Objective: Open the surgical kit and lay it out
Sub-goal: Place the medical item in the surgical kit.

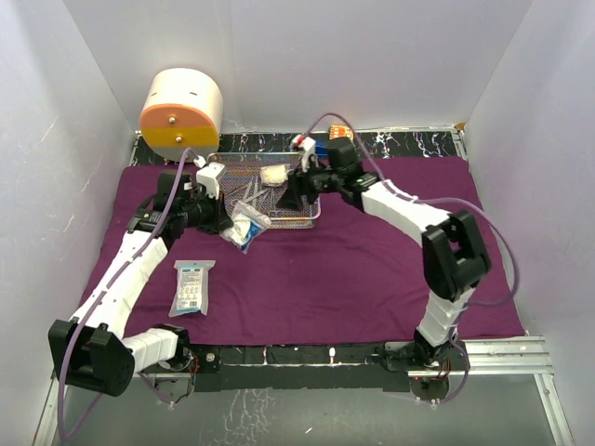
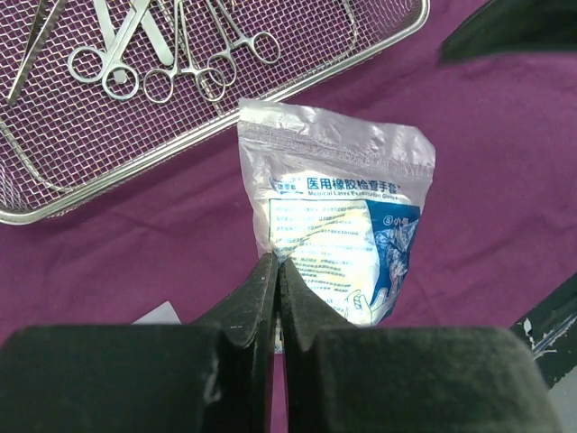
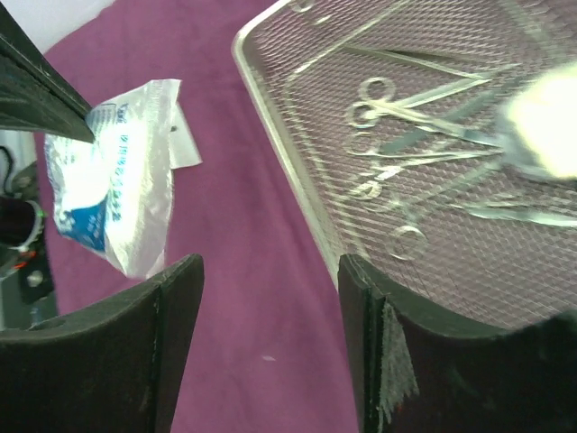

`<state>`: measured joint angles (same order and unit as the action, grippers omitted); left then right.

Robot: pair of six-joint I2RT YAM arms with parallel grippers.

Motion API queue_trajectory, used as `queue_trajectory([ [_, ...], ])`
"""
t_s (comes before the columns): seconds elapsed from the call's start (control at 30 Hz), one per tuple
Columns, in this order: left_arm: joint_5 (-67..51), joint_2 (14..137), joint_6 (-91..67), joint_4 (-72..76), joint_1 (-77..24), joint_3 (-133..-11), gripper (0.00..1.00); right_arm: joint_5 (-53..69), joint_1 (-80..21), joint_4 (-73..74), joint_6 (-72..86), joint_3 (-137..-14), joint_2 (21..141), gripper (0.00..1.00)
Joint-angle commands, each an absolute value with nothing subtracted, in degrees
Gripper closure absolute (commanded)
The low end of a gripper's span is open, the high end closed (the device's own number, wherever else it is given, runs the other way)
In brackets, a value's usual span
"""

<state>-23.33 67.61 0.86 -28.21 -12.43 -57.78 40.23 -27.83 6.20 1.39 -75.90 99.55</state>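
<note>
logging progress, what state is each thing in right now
purple cloth wrap: unfolded, spread flat
wire-mesh tray: uncovered, on the wrap, instruments inside
glove packet: sealed, pinched by left gripper
left gripper: shut on glove packet
right gripper: open, empty, at the tray's rim
second packet: lying flat on the wrap

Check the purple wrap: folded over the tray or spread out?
Spread out. The wrap lies flat and wide, and the tray sits uncovered on top of it, with its instruments showing.
</note>
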Motion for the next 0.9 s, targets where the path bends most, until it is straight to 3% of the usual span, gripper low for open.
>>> queue_trajectory([
  [0.0,-22.62,64.88,1.65,-25.57,-12.62,-54.67,1.0,46.81,-32.77,0.98,9.83,-81.22,105.55,0.37],
  [0.13,-21.71,63.07,3.21,-24.49,-12.63,-52.23,1.0,50.75,-35.29,-3.02,15.33,-82.26,109.62,0.33],
  [0.27,-20.69,62.1,3.78,-23.97,-12.58,-50.92,1.0,54.97,-36.68,-6.89,20.23,-82.66,112.99,0.4],
  [0.57,-19.87,60.67,5.13,-23.42,-12.64,-48.26,1.0,60.93,-37.59,-14.53,28.3,-82.67,118.23,0.85],
  [0.63,-20.07,60.41,6.45,-24.06,-12.64,-48.35,0.89,60.43,-37.56,-13.88,27.71,-83.1,118.54,0.94],
  [0.67,-19.9,60.25,6.96,-24.71,-12.61,-48.77,0.77,59.94,-37.54,-12.39,26.45,-83.3,118.6,0.99],
  [0.77,-17.5,60.24,8.78,-27.64,-12.6,-51.6,0.46,58.49,-37.77,-5.16,20.2,-84.48,119.01,1.0],
  [0.87,-12.81,60.83,10.43,-30.9,-12.65,-56.09,0.34,57.11,-38.98,3.36,12.05,-86.07,119.71,1.0],
])
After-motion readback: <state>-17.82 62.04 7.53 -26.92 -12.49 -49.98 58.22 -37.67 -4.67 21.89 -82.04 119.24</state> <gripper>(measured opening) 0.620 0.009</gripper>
